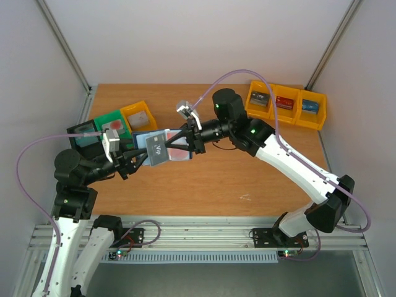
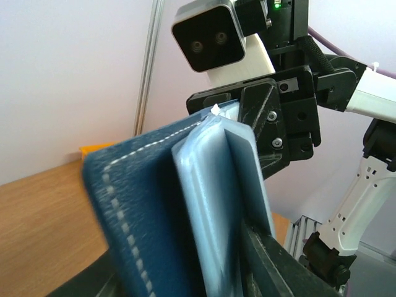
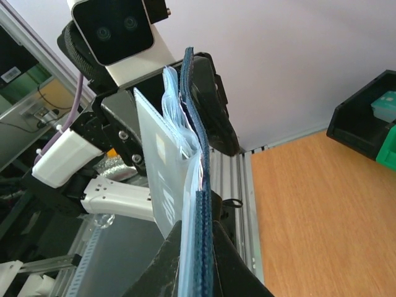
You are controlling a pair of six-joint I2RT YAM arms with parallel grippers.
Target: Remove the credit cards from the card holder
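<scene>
1. I see the card holder [image 1: 143, 140] lifted off the table [image 1: 247, 179], just right of the green bin [image 1: 111, 119], held by my right gripper
2. My left gripper [image 1: 141, 157] is part open around the card holder's edge nearest the green bin, not yet closed on it
3. My right gripper [image 1: 177, 143] is clamped on the edge farthest from the green bin
4. A pale grey card [image 1: 158, 150] with print faces up in the card holder; a red card [image 1: 179, 153] shows beside it, on the side away from the green bin
</scene>
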